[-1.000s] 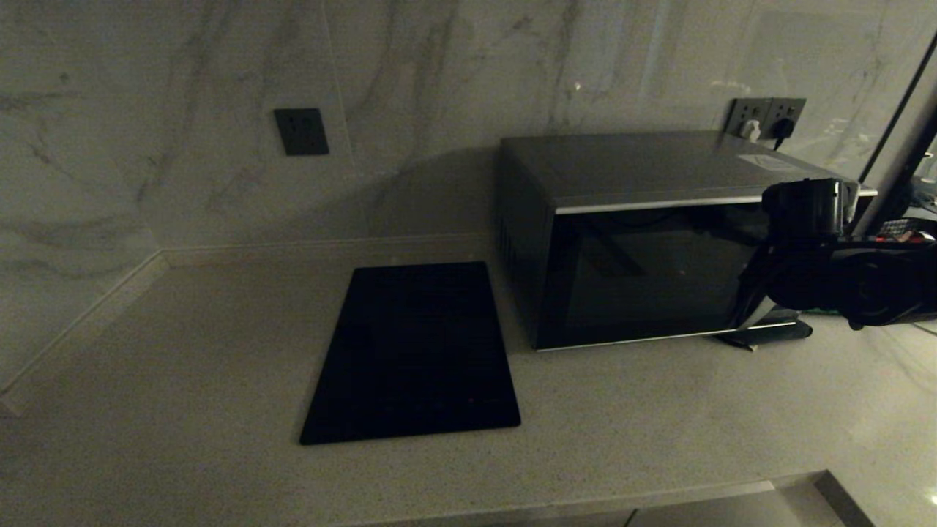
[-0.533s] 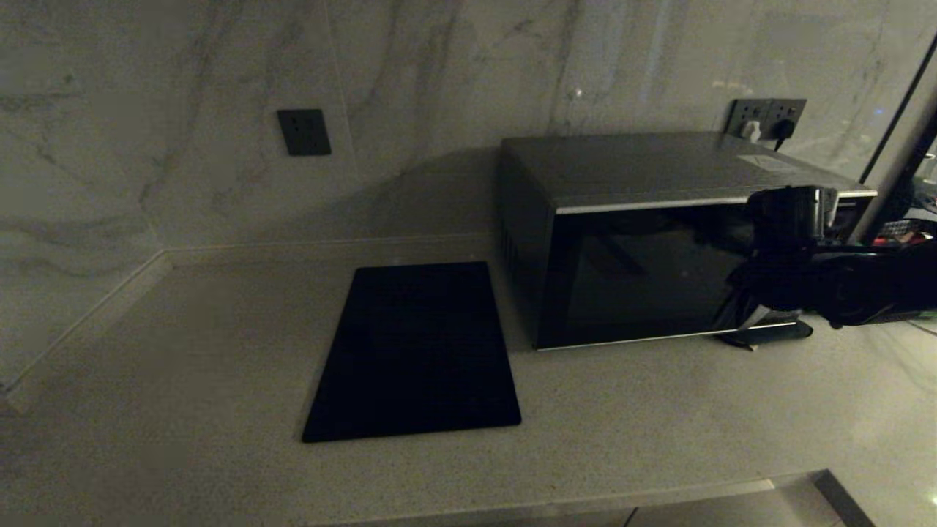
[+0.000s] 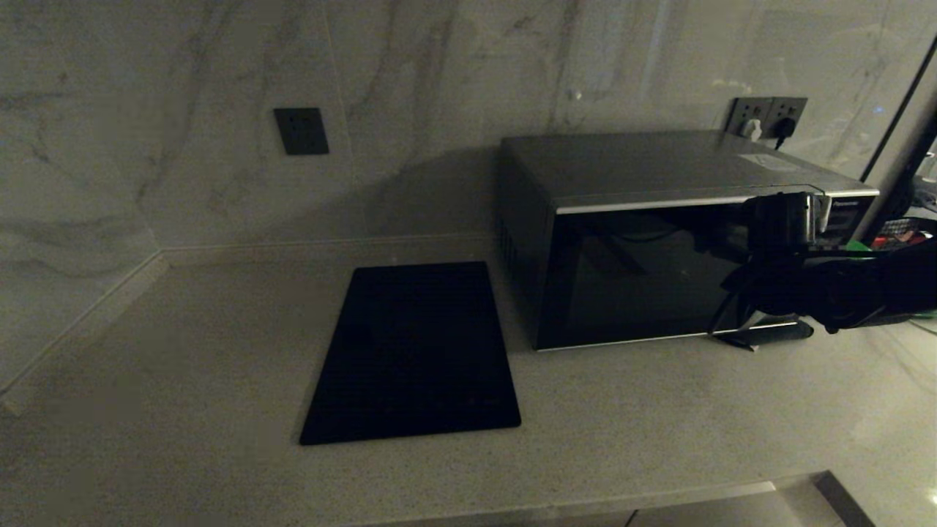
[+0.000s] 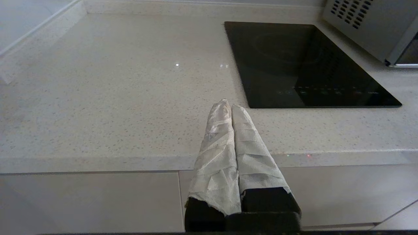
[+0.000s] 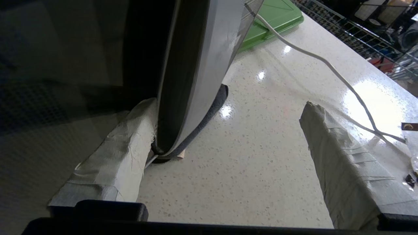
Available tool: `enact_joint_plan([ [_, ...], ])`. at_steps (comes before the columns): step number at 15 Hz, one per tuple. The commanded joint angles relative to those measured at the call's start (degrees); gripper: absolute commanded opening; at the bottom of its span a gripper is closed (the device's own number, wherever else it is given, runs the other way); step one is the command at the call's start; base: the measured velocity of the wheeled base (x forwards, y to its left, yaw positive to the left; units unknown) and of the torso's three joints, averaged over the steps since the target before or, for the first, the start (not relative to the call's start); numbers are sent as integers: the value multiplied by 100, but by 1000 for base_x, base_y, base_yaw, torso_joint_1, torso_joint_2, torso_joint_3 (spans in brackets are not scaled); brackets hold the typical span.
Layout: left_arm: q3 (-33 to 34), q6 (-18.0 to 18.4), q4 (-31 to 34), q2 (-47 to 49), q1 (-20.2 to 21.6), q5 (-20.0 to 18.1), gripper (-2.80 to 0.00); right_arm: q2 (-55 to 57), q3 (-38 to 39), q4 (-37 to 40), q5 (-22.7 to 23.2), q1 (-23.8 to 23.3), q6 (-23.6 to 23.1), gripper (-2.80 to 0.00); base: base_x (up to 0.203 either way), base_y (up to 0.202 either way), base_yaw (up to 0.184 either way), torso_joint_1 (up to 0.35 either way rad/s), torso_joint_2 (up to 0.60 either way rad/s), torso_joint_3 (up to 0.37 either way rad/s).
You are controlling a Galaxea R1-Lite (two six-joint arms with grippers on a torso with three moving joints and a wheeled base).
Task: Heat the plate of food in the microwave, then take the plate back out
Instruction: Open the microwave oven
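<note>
Head view; one microwave (image 3: 659, 241); one black mat (image 3: 413, 351); several sockets (image 3: 301, 131)

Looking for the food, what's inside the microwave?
The microwave door is shut and its glass is dark, so nothing inside shows. No plate is visible anywhere.

The microwave (image 3: 644, 241) has a brushed, matt metal casing and a glossy dark glass door. Beside the right gripper (image 5: 228, 130), its fingers (image 5: 339, 163) wrapped in wrinkled cloth-like tape, the speckled stone countertop (image 5: 254, 156) shines smooth. The black mat (image 4: 307, 65) looks glassy and reflective.
</note>
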Motion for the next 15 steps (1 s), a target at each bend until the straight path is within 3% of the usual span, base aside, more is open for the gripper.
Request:
enact_joint_plan([
  [1,0,-5,-5,9,4,3,-280,-31,6,7,-62,0,5,0,0,0,0,0,0,0],
  [8,0,-5,-5,9,4,3,-280,-91,23,59,-511,-97,-12,0,0,0,0,0,0,0],
  [15,0,-5,-5,9,4,3,-280,147,-52,58,-540,-140,-9,0,0,0,0,0,0,0],
])
